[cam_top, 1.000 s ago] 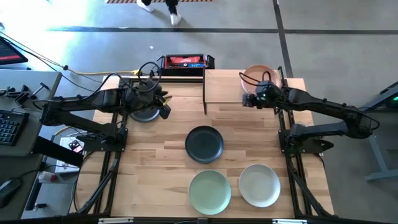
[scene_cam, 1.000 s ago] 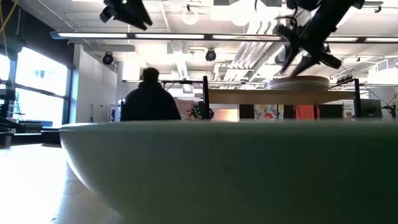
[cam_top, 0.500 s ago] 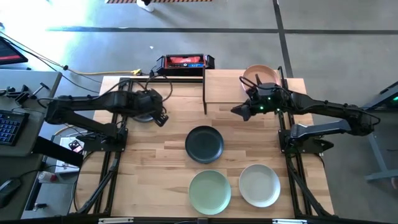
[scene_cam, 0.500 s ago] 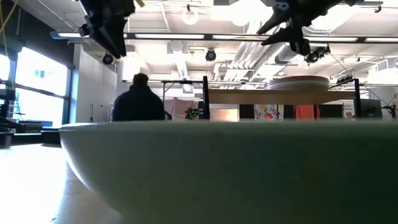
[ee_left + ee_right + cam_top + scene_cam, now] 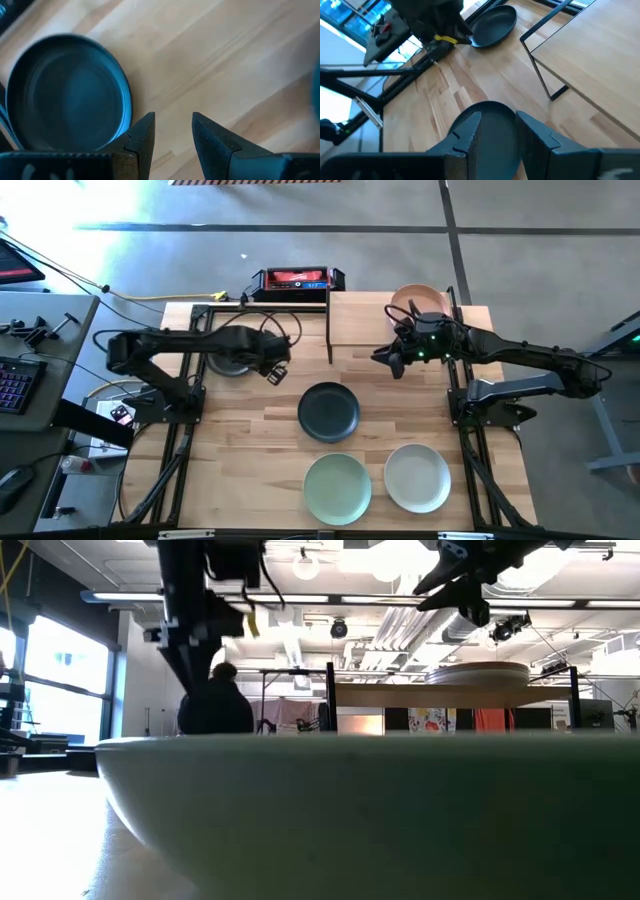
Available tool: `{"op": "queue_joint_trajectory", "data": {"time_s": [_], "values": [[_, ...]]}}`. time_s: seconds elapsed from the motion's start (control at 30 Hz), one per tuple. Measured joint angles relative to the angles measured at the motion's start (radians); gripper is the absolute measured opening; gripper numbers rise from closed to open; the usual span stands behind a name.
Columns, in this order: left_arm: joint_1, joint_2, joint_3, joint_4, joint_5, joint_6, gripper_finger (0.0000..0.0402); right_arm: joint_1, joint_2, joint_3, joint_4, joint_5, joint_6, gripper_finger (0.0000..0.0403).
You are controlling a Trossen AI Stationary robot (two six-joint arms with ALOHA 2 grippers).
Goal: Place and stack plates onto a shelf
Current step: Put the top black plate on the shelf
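Note:
Four plates lie flat on the slatted tabletop: a black one (image 5: 328,412) at the centre, a pale green one (image 5: 338,488) and a cream one (image 5: 417,477) near the front edge, and a second black one (image 5: 232,367) at the far left, partly under my left arm. A peach plate (image 5: 420,300) sits on the shelf (image 5: 365,320). My left gripper (image 5: 275,372) points down, open, just right of the far-left black plate (image 5: 67,92). My right gripper (image 5: 385,358) hovers open in front of the shelf, above the table, with the centre black plate (image 5: 490,122) ahead of it.
A red and black box (image 5: 297,279) sits behind the table's far edge. The shelf's black frame posts (image 5: 542,70) stand beside the right gripper. In the low view a pale plate's rim (image 5: 350,810) fills the foreground, and a person (image 5: 215,705) stands in the room beyond.
My left gripper has come down and moved toward the table's right and near side, off the far-left black plate, tipping to point downward. My right gripper has drawn back from the shelf's peach plate toward the table's centre and rolled, then kept still.

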Motion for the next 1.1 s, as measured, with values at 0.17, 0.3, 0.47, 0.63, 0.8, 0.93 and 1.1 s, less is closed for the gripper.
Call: {"op": "queue_joint_trajectory", "data": {"time_s": [0.17,0.3,0.47,0.63,0.8,0.93,1.1], "values": [[0.037,0.087,0.000,-0.021,0.012,-0.022,0.0117,0.000,0.000,0.000,-0.024,0.000,-0.015,0.0103],[0.062,0.146,0.000,-0.033,0.024,-0.028,0.0117,0.000,0.000,0.000,-0.044,0.000,-0.014,0.0103],[0.092,0.213,0.000,-0.038,0.022,-0.025,0.0117,0.000,0.000,0.000,-0.049,0.000,-0.015,0.0103],[0.123,0.280,0.000,-0.049,0.023,-0.019,0.0117,0.000,0.000,0.000,-0.060,0.000,-0.051,0.0103],[0.153,0.334,0.000,-0.056,0.024,-0.019,0.0117,0.000,0.000,0.000,-0.060,0.000,-0.060,0.0103],[0.175,0.361,0.000,-0.056,0.025,-0.007,0.0117,0.000,0.000,0.000,-0.065,0.000,-0.059,0.0103],[0.212,0.370,0.000,-0.053,0.024,0.033,0.0117,0.000,0.000,0.000,-0.070,0.000,-0.063,0.0103]]}}
